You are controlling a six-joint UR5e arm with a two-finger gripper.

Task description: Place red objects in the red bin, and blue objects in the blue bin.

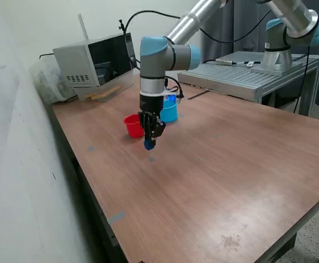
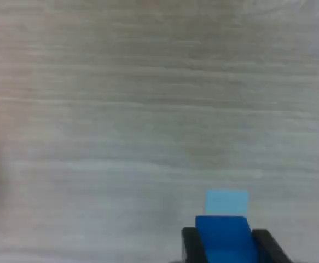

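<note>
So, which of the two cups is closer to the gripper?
The red cup. It stands just beside the gripper, which holds a blue cube; the light-blue cup stands farther behind the arm.

The arm is seen reaching in from the exterior view's upper right, with the silver upper link angled down to a light-blue elbow joint. From there the wrist section is pointed pretty much straight down. The gripper (image 1: 149, 143) is hung vertically at the end, fingers aimed at the surface, and its tips are held a bit above it rather than touching. In the wrist view the two dark fingers (image 2: 191, 241) are seen closed in on a blue cube (image 2: 225, 236), which is pinched between them with one finger on each side.
</note>
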